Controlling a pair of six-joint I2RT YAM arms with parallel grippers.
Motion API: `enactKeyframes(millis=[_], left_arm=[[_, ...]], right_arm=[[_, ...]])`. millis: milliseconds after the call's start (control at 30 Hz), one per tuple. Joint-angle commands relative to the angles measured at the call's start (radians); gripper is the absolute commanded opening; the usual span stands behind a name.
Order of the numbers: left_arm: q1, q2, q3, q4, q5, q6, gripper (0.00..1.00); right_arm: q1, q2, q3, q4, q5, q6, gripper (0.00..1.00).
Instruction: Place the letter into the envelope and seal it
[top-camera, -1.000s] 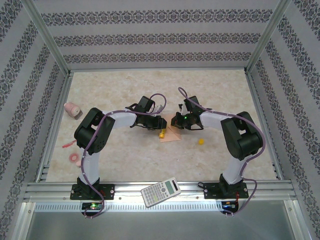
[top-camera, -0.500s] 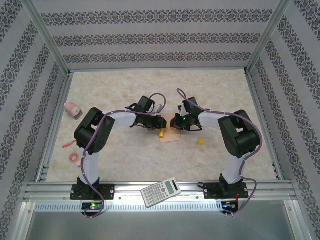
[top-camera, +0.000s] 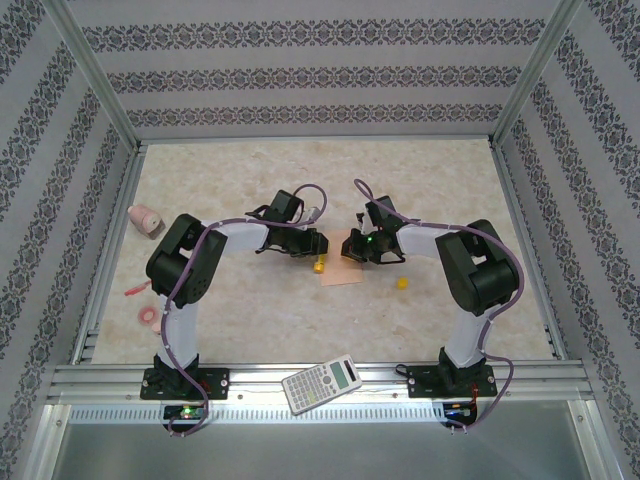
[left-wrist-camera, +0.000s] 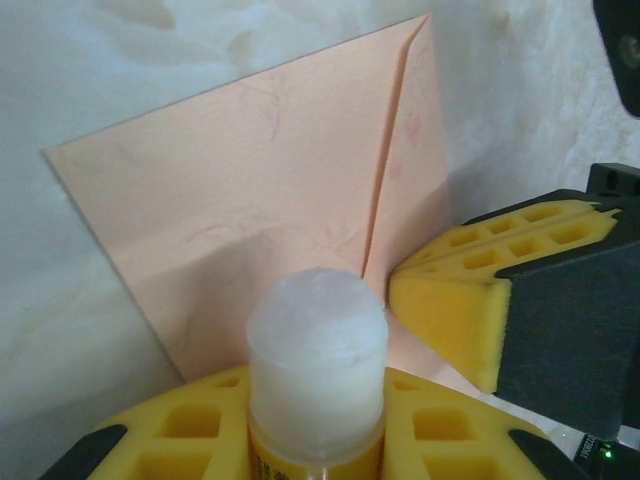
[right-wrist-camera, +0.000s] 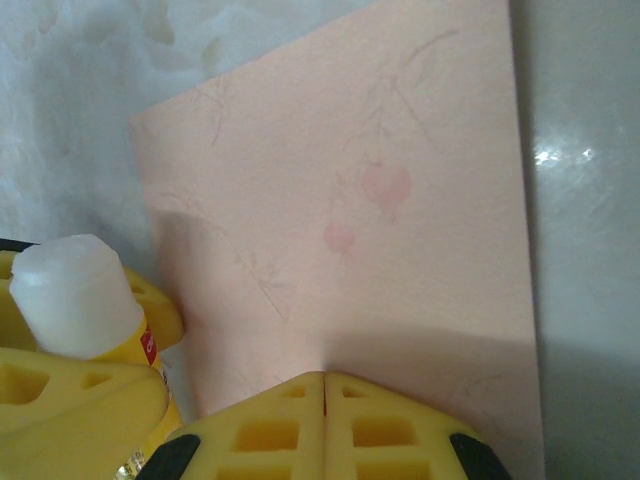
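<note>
— Overhead, how are the two arms posed?
— Both bases stand at the near edge of the worktop (top-camera: 450, 180); each arm rises, folds at the elbow and reaches inward, so that the wrists face each other near the middle; the left hand (top-camera: 313, 250) points toward the right arm, and the right hand (top-camera: 353, 252) points back toward it, tilted downward.

— What does each hand hold?
— Left hand: yellow fingers (left-wrist-camera: 170, 425) clamped on a glue stick (left-wrist-camera: 316, 340), its white uncapped tip turned toward the envelope (left-wrist-camera: 250, 190); whether the tip touches the paper cannot be told. Right hand: fingers (right-wrist-camera: 270, 420) pressed together with no gap, tips set down on one margin of the envelope.

— Where does the envelope lie?
— Flat on the worktop between the two hands; peach-pink; the left wrist view shows one diagonal fold line, the right wrist view a faint pink floral print; the glue stick stands just beside the right hand's fingers.

— Anything else nearby?
— A small yellow cap (top-camera: 402, 283) on the worktop near the envelope, apart from it; a calculator (top-camera: 322, 383) on the front rail between the two bases.
</note>
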Motion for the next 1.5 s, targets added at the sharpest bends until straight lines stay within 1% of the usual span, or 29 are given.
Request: enactKeyframes(millis=[0, 533, 800, 1133, 1467], left_arm=[[0.012, 0.011, -0.007, -0.001, 0.003, 0.021, 0.0], [0.009, 0.06, -0.002, 0.043, 0.021, -0.001, 0.0], [0.008, 0.064, 0.003, 0.046, 0.025, -0.007, 0.0], [0.008, 0.064, 0.004, 0.045, 0.028, -0.008, 0.0], [0.008, 0.063, 0.001, 0.055, 0.024, -0.021, 0.0]], right_arm=[[0.008, -0.017, -0.021, -0.04, 0.03, -0.002, 0.03], [0.021, -0.035, -0.009, -0.003, -0.001, 0.02, 0.03], [0.034, -0.011, -0.007, 0.018, -0.022, 0.028, 0.03], [0.033, 0.012, -0.038, 0.026, -0.014, 0.029, 0.03], [0.034, -0.027, -0.075, 0.032, -0.014, 0.021, 0.03]])
